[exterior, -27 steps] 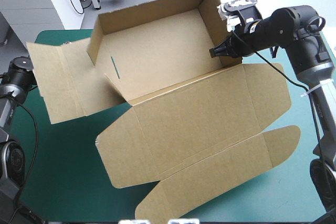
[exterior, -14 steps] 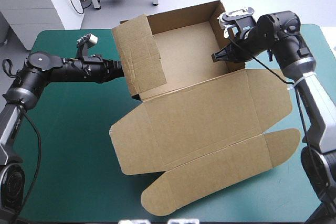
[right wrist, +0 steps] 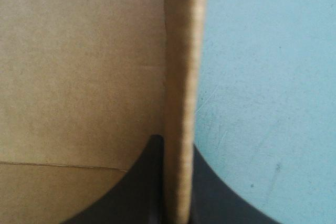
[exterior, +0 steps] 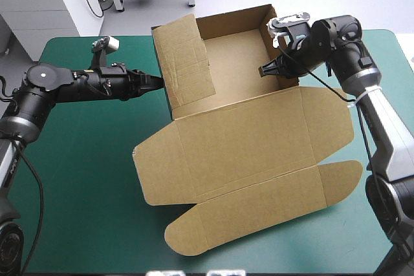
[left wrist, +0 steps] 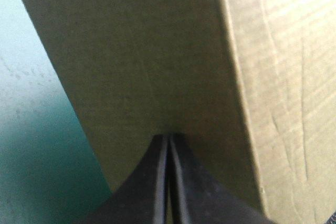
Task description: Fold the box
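Flap (exterior: 187, 63) on the box (exterior: 246, 140), which is lying on the table (exterior: 77, 179), is swinging up from flat as the left jaws, closed on nothing, are pushing it, while the right jaws are pinching the right wall (exterior: 264, 40), so tucking is probably coming next.

The left gripper (exterior: 159, 81), already at the box (exterior: 246, 140) earlier, now pushes its left flap (exterior: 187, 63), once flat, upright and inward.

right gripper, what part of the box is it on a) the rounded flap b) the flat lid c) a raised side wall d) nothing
c: in the right wrist view the right gripper is shut on the box's raised side wall, with the board's edge between its jaws.
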